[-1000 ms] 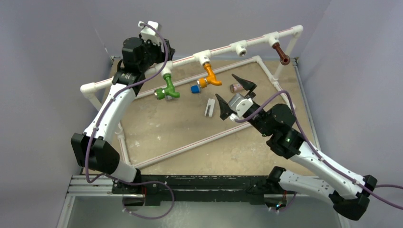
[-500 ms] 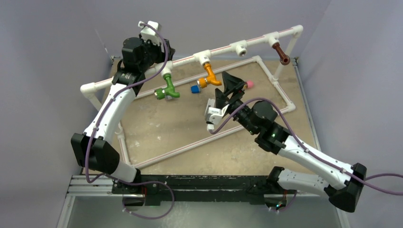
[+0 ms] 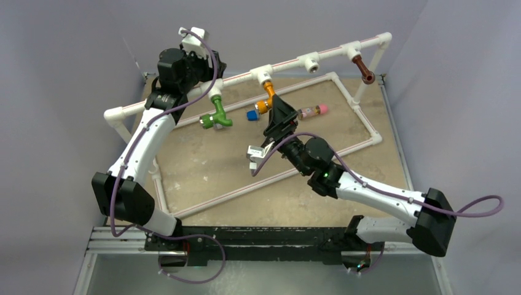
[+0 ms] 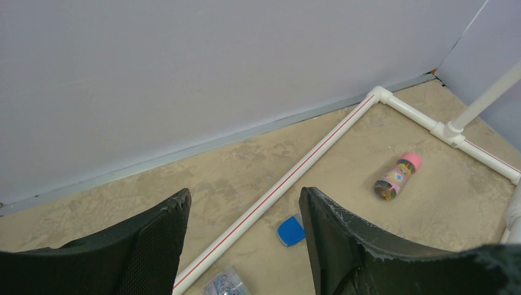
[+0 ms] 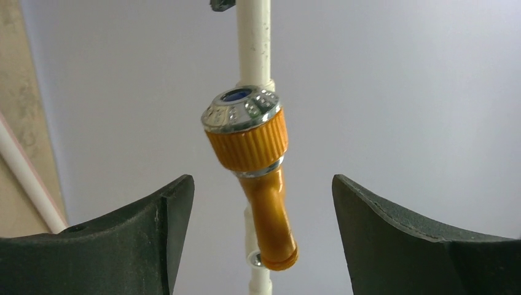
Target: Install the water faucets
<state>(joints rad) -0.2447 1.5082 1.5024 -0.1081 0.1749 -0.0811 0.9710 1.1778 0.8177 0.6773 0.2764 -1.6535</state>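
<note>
The orange faucet (image 3: 266,98) hangs from a white tee on the raised pipe, and in the right wrist view (image 5: 252,153) it sits between my fingers. My right gripper (image 3: 276,117) (image 5: 261,181) is open with its jaws either side of the faucet, touching nothing. The green faucet (image 3: 216,114) hangs from the tee to the left. The dark brown faucet (image 3: 364,69) hangs at the right end. My left gripper (image 3: 212,66) (image 4: 244,195) is open and empty, high by the pipe above the green faucet.
An empty white tee socket (image 3: 310,62) sits on the raised pipe (image 3: 289,62). A pink-and-brown cylinder (image 3: 312,111) (image 4: 396,178) and a blue block (image 3: 252,115) (image 4: 290,230) lie on the tan floor inside the white floor pipe frame (image 3: 362,117). A small plastic bag (image 4: 221,286) lies near the floor pipe.
My right arm has swung left and forward from beside the cylinder, bringing its open gripper around the orange faucet. The left arm has not moved.
</note>
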